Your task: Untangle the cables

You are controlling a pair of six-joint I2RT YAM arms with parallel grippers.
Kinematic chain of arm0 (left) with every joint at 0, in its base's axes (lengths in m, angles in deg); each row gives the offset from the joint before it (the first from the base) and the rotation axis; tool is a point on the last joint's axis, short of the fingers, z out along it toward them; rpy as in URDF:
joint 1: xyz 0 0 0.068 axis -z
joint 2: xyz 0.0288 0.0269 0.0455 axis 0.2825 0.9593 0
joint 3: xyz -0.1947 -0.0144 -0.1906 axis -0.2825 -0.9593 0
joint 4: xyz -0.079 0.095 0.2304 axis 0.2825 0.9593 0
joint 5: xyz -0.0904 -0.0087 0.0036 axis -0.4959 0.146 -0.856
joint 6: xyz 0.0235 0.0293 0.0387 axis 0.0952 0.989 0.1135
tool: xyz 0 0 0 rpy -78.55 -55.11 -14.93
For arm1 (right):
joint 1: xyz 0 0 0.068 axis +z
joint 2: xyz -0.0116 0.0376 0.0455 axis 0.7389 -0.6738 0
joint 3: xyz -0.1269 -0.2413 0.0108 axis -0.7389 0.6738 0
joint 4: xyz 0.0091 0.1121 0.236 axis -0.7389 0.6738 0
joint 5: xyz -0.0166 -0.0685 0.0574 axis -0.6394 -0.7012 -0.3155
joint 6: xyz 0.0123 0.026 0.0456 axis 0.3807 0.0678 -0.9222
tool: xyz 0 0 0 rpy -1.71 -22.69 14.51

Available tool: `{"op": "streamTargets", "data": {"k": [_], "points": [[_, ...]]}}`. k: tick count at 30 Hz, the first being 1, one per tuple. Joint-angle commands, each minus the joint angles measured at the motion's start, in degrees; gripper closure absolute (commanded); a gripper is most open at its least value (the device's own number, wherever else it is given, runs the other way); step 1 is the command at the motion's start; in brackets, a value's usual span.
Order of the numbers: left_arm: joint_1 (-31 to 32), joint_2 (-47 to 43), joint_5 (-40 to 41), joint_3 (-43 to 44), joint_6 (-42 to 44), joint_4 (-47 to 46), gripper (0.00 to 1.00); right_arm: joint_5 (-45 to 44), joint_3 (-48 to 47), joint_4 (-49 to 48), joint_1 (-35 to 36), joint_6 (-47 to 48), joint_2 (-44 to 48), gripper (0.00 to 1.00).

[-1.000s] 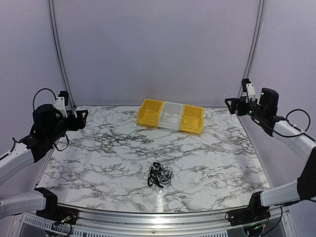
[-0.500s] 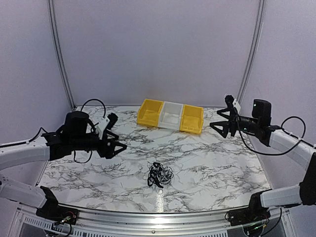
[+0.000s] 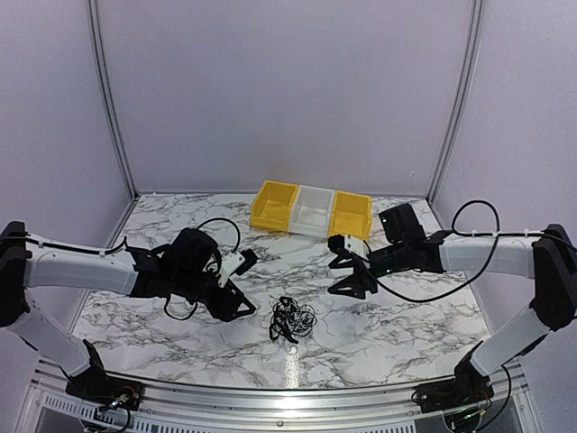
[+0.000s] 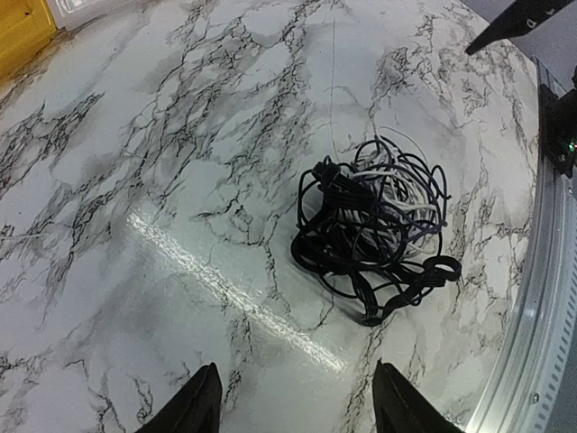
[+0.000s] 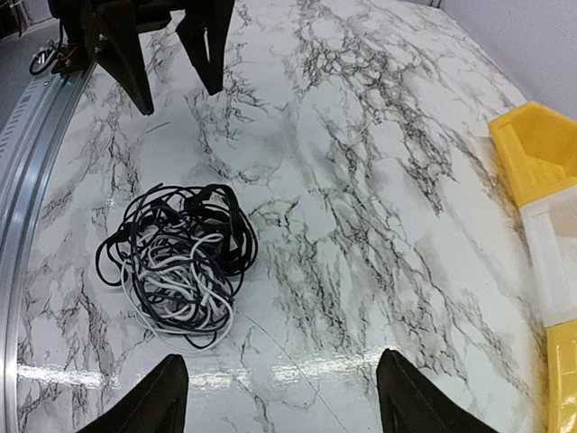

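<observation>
Black, with one whitish strand, the cables (image 3: 292,319) lie in a loose knot on the marble table (image 3: 406,334), toward 6 o'clock of its middle. I judge them light, limp and springy, apt to drag as one clump. The left gripper (image 3: 242,287) at their 9 o'clock and the right gripper (image 3: 348,269) at 2 o'clock both gape, holding nothing. I'd pinch outer loops on opposite sides. The bins (image 3: 269,219) sit far off at 12 o'clock.

Bright even light, glare streak on glossy table (image 4: 180,244), soft shadows
</observation>
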Motion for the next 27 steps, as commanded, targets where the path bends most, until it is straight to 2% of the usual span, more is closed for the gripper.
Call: {"op": "streamTargets", "data": {"k": [1,4,8,11,15,20,27], "points": [[0.3,3.7,-1.1,3.7,-6.3,0.1,0.41,-4.1,-4.5,4.4,4.0,4.4,-3.8,0.33],[0.3,4.2,-0.9,3.3,-8.3,-1.0,0.41,-4.9,-5.0,4.3,5.4,4.1,-4.5,0.34],[0.3,5.0,-4.4,2.5,-11.6,-7.1,0.41,-4.6,-4.8,3.9,6.6,3.9,-5.6,0.35],[0.3,4.3,-4.7,1.9,-16.0,-11.4,0.42,-5.3,-5.6,4.1,7.5,3.7,-7.0,0.39],[1.7,3.9,2.2,2.3,-22.9,-12.5,0.43,-5.6,-6.6,4.1,7.7,2.3,-8.4,0.45],[5.2,6.2,15.9,4.6,-31.0,-12.9,0.48,-6.3,-7.3,3.7,7.9,1.4,-9.5,0.49],[9.7,10.0,20.6,4.8,-36.3,-17.9,0.44,-5.9,-8.7,5.2,8.1,1.3,-12.1,0.56]]}}
